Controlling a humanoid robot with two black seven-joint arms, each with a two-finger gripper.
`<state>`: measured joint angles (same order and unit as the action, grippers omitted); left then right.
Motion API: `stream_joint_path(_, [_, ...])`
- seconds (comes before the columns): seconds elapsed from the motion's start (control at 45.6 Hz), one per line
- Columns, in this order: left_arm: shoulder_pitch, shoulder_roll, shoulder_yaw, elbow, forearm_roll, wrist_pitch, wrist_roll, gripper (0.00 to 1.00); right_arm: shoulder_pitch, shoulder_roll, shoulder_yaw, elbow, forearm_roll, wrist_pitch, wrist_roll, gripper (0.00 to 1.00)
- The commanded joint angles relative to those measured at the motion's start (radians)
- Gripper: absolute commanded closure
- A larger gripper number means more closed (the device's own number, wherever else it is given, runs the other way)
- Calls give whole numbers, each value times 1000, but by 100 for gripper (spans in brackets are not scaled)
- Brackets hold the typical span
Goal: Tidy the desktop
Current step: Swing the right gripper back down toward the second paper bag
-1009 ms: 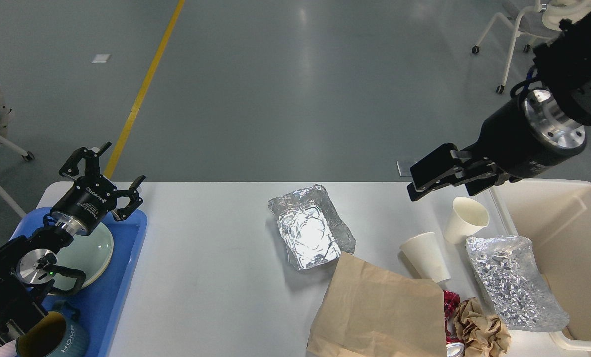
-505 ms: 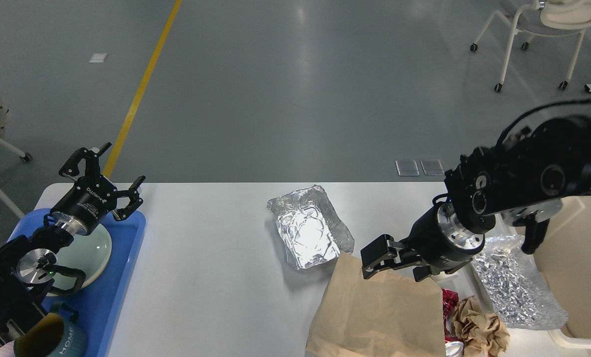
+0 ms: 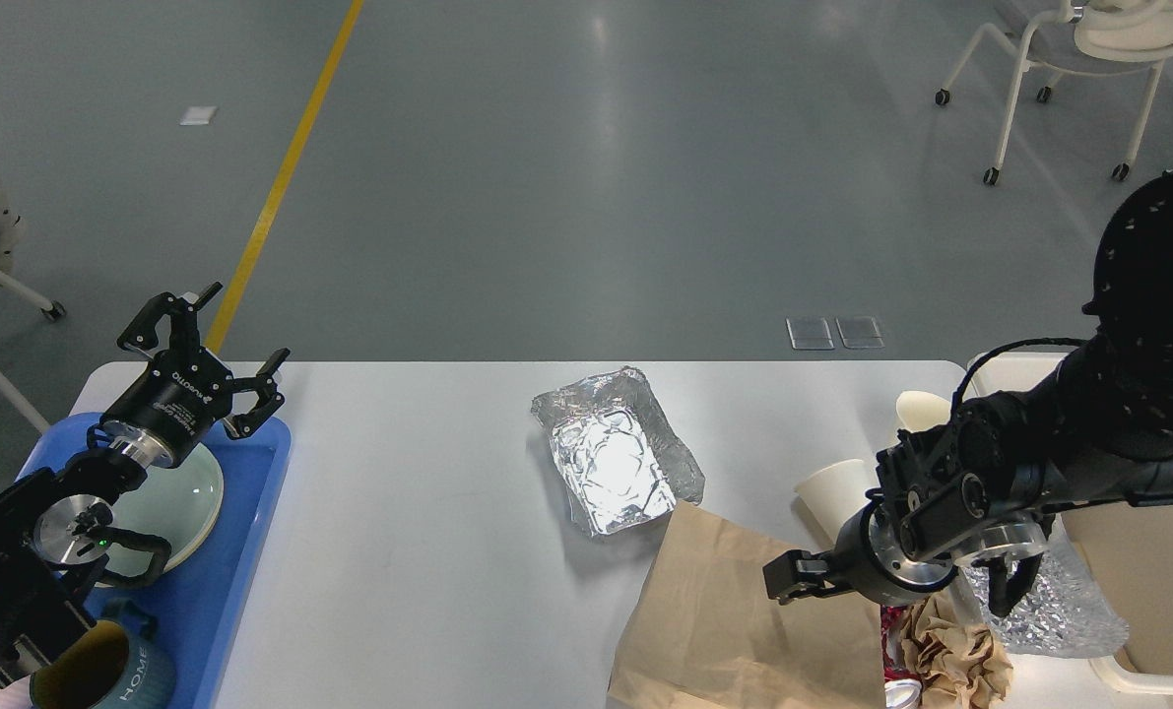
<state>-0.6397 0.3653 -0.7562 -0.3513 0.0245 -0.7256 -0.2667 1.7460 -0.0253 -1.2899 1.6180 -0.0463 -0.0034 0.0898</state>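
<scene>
The white-grey desktop [image 3: 419,512] carries litter on its right half. An open foil tray [image 3: 611,458] lies mid-table, with a flat brown paper bag [image 3: 734,620] in front of it. Two white paper cups [image 3: 830,492] [image 3: 919,407] stand behind my right arm. Crumpled foil [image 3: 1059,611], crumpled brown paper [image 3: 950,650] and a red drink can lie at the right front. My right gripper [image 3: 781,578] hangs low over the bag's upper right part, dark and end-on. My left gripper [image 3: 248,323] hovers open and empty over the blue tray's far end.
A blue tray [image 3: 241,561] at the left edge holds a pale green plate [image 3: 177,492] and a teal mug [image 3: 103,675]. A cream bin [image 3: 1162,551] stands at the right edge. Wheeled chairs [image 3: 1069,59] stand on the floor behind.
My right arm has swung down and toward me, from high above the cups to low over the paper bag. The left arm has not moved.
</scene>
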Motion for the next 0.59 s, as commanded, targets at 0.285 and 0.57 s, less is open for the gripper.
stream_joint_path(0.285, [0, 1, 0, 0, 0, 0, 0, 0, -43, -67, -97, 42, 11, 36, -4, 0])
stream_joint_path(0.57, [0, 0, 0, 0, 0, 0, 0, 0, -135, -64, -23, 22, 106, 11, -5, 0])
